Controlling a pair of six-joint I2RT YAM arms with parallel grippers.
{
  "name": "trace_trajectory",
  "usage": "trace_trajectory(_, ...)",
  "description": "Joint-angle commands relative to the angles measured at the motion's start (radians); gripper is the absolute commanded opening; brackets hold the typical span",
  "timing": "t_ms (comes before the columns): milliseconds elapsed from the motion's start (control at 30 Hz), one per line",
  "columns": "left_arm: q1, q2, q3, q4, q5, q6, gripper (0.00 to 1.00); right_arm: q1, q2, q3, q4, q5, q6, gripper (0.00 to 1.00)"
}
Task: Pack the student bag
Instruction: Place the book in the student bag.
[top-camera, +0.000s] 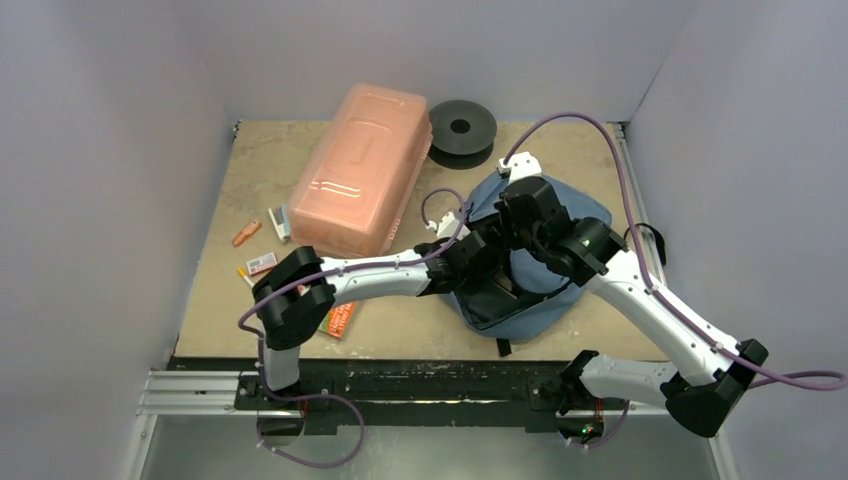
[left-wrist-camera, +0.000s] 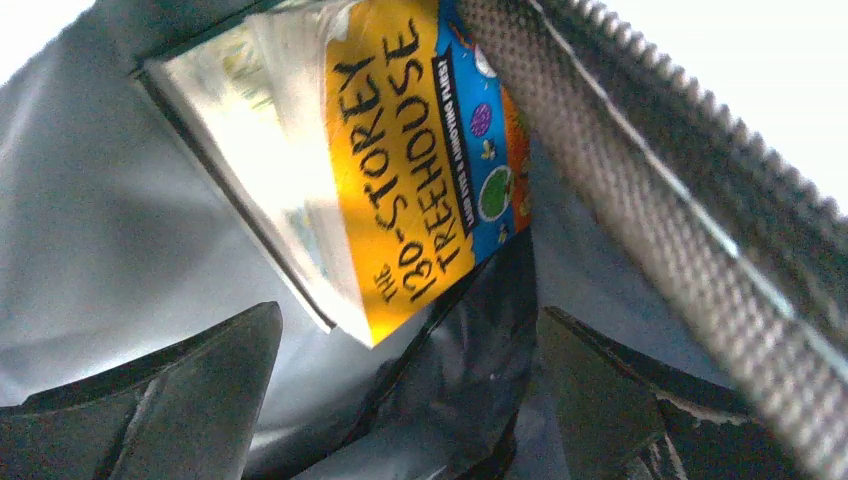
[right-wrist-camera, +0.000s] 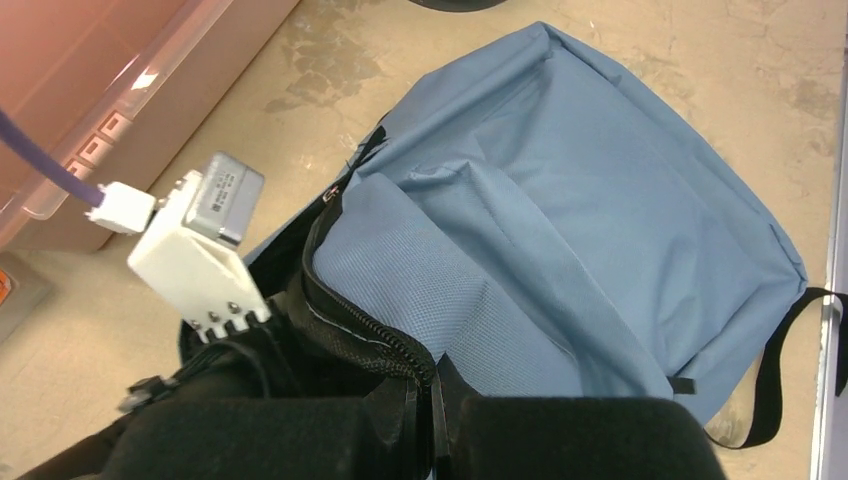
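The right gripper (right-wrist-camera: 432, 425) pinches the zipper trim (right-wrist-camera: 370, 335) of the student bag (right-wrist-camera: 560, 200), limp on the desk (right-wrist-camera: 420, 60); its soft fabric likely sags, so that stiffer trim suits holding. Inside, the left gripper (left-wrist-camera: 410, 400), jaws spread wide, faces a Treehouse paperback (left-wrist-camera: 410, 170)

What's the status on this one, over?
Left fingers open inside student bag, book just ahead. Right fingers shut on bag's zipper edge. No obstruction seen.

Book (left-wrist-camera: 400, 170) dead ahead of the left tool (left-wrist-camera: 410, 330) inside the student bag (left-wrist-camera: 90, 220), zipper edge (left-wrist-camera: 620, 180) alongside.
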Motion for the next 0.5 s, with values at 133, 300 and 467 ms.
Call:
trace_trajectory(133, -0.001, -0.185, 0.084, -0.439, 0.116, 0.005, 1.00, -0.003, -0.001, -0.007, 0.055, 0.074, 0.000, 0.00)
trace_trajectory(300, -0.014, -0.423, -0.055, -0.441, 0.045, 0.266, 1.00, -0.003, 0.018, -0.037, 0.021, 0.167, 0.043, 0.00)
trace_trajectory(467, -0.022, -0.644, -0.146, -0.559, 0.069, 0.552, 0.98, -0.003, 0.025, -0.093, 0.022, 0.135, 0.061, 0.18)
